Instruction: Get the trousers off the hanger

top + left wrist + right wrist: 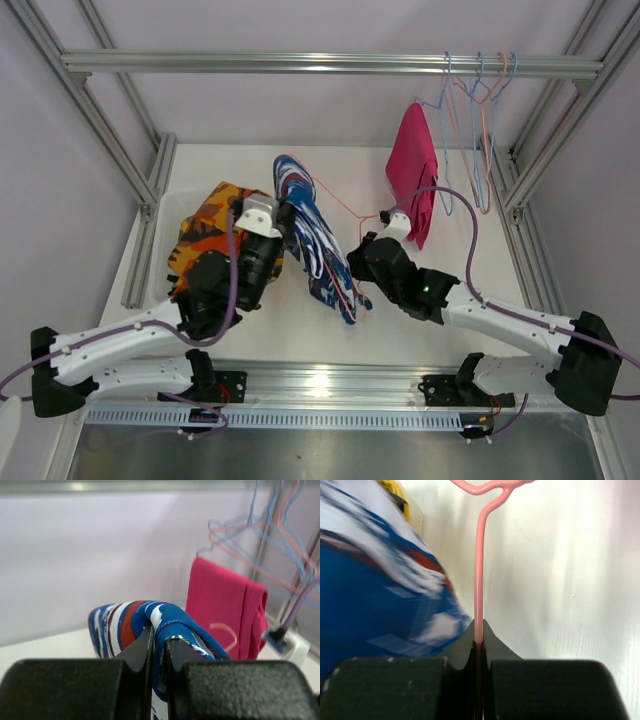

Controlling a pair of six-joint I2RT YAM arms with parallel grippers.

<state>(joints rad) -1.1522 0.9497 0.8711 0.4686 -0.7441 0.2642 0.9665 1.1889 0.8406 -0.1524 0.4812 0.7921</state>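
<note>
The blue-red-white patterned trousers (318, 240) hang in mid-air over the table centre. My left gripper (287, 216) is shut on their folded upper edge. In the left wrist view the cloth (127, 625) is pinched between the left gripper's (159, 636) jaws. My right gripper (357, 264) is shut on the thin pink hanger (479, 570), whose wire runs up from the right gripper's (478, 636) closed jaws. The patterned trousers (370, 595) lie just left of it. Magenta pink trousers (412, 168) hang on a hanger from the rail, also seen as pink cloth (220, 607).
Orange patterned trousers (205, 232) lie in a clear bin (165, 205) at the left. Several empty wire hangers (482, 95) hang from the top rail (300, 63) at the right. Frame posts stand on both sides of the table.
</note>
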